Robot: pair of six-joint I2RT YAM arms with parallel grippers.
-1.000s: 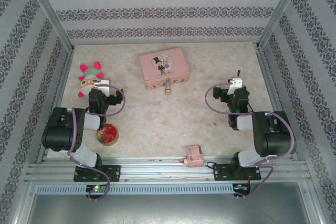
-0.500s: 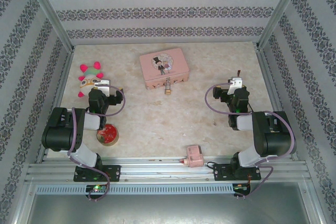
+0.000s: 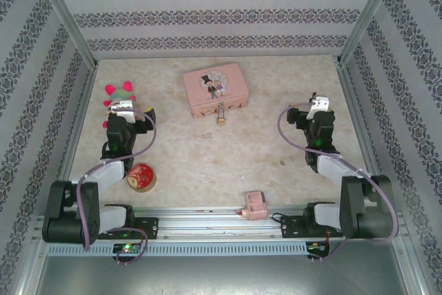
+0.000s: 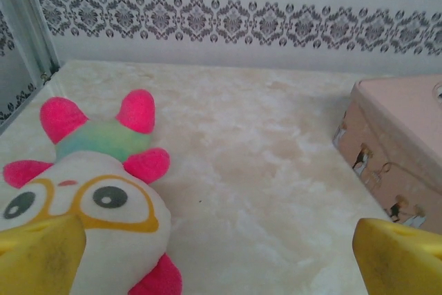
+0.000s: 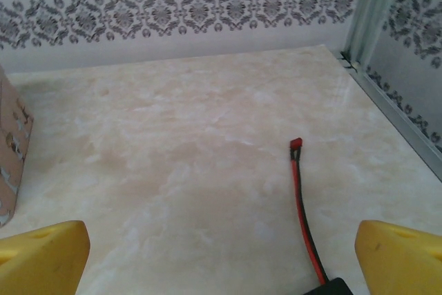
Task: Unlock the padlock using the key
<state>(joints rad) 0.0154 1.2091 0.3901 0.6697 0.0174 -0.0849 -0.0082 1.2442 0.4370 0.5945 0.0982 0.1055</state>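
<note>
The padlock [image 3: 220, 120] sits at the middle of the near wall of the pink tin box [image 3: 215, 90], just below the box's silver latch. Its long axis runs from the box toward the arm bases, silver shackle end at the latch and brass body pointing nearward. It lies between the two grippers and well apart from both, off to the right of the left gripper [image 3: 128, 107] and off to the left of the right gripper [image 3: 319, 102]. The left gripper's yellow fingertips [image 4: 41, 253] are spread wide, with a white plush toy with pink ears [image 4: 90, 202] just ahead of its left finger and the tin ahead to its right. The right gripper's fingers [image 5: 400, 257] are likewise spread wide and hold nothing; a thin red-and-black cord [image 5: 300, 191] lies on the marbled table [image 5: 173, 143] just ahead, nearer its right finger.
</note>
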